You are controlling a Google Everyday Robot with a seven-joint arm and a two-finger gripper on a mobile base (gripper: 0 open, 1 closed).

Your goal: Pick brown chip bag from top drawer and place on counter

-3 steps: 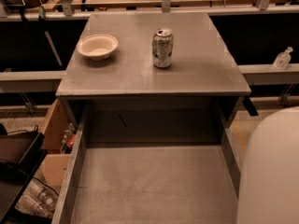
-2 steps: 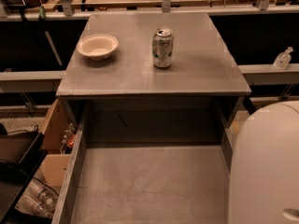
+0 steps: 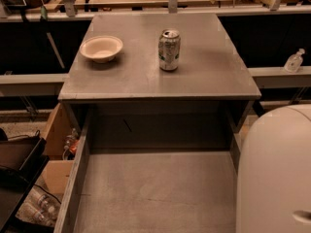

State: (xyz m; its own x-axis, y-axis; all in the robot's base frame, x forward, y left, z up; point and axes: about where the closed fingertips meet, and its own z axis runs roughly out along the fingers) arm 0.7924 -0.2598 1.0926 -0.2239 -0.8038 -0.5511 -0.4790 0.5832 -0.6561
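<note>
Two things stand on the grey worktop (image 3: 209, 76): a pale bowl (image 3: 101, 48) at left, a soda can (image 3: 169, 50) near the middle. Below, the top drawer (image 3: 155, 193) stands open; where the brown chip bag lies cannot be told. Only a white arm shell (image 3: 274, 174) shows at lower right; the claw is out of view.

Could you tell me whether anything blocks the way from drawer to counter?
Nothing visible does: the bowl and can stand farther back on the counter. The hand is out of view; no bag shows in the top drawer.
</note>
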